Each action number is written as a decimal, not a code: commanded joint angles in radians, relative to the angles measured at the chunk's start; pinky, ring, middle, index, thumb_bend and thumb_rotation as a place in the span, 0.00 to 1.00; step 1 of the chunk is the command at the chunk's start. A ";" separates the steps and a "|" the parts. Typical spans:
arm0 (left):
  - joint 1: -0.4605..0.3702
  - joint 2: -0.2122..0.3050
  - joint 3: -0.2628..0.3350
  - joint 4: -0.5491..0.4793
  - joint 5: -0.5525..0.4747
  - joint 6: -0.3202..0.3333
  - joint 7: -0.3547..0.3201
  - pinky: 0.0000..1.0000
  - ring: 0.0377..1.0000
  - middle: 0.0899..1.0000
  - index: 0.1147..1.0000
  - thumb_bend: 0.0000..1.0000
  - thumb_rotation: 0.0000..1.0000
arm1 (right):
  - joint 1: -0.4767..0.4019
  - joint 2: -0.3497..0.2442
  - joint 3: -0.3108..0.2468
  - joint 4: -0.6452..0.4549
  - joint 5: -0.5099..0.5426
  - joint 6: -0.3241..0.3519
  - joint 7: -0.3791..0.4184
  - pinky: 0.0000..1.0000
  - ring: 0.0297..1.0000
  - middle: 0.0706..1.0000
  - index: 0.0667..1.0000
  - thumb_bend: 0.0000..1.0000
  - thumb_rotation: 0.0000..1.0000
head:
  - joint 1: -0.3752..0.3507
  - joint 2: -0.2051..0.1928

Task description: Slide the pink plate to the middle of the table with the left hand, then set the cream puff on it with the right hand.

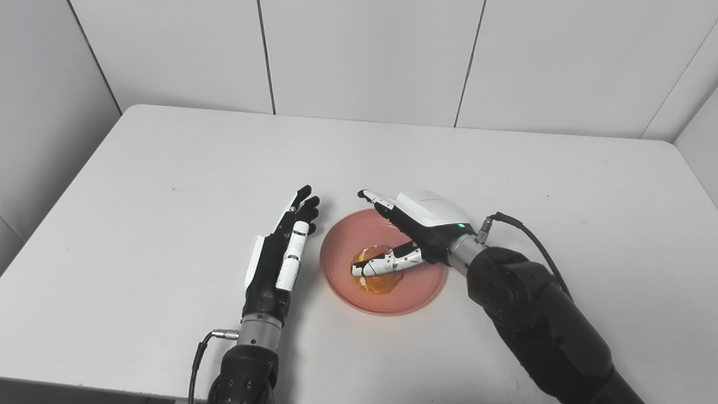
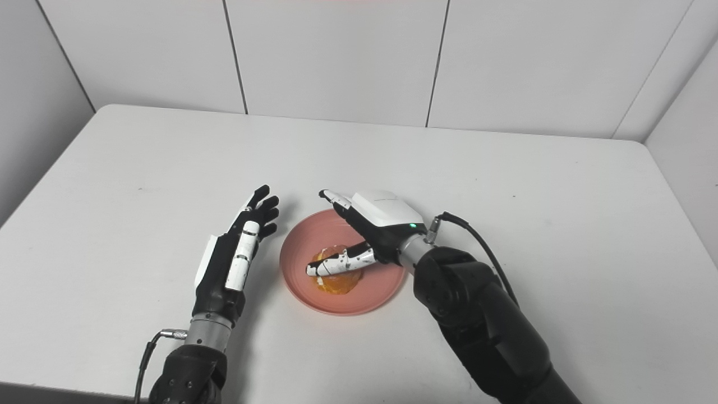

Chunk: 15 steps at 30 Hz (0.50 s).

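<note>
The left hand (image 1: 277, 255) is upright on its edge and empty, fingers apart, just beside the pink plate (image 1: 418, 294) near the table (image 1: 168, 168) middle, where the cream puff (image 1: 377, 280) sits directly under the right hand (image 1: 418, 227), whose thumb crosses it; grip unclear.

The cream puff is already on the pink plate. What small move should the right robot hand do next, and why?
Probably lift the right robot hand straight up and away: the cream puff already lies on the pink plate, with the fingers apart over it.
</note>
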 commanded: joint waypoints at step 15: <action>-0.009 -0.007 -0.002 -0.010 0.017 -0.037 0.013 0.87 0.89 0.89 0.87 0.48 1.00 | 0.038 0.008 -0.252 -0.166 0.166 -0.089 -0.152 0.76 0.96 1.00 1.00 0.93 0.87 | 0.000 -0.004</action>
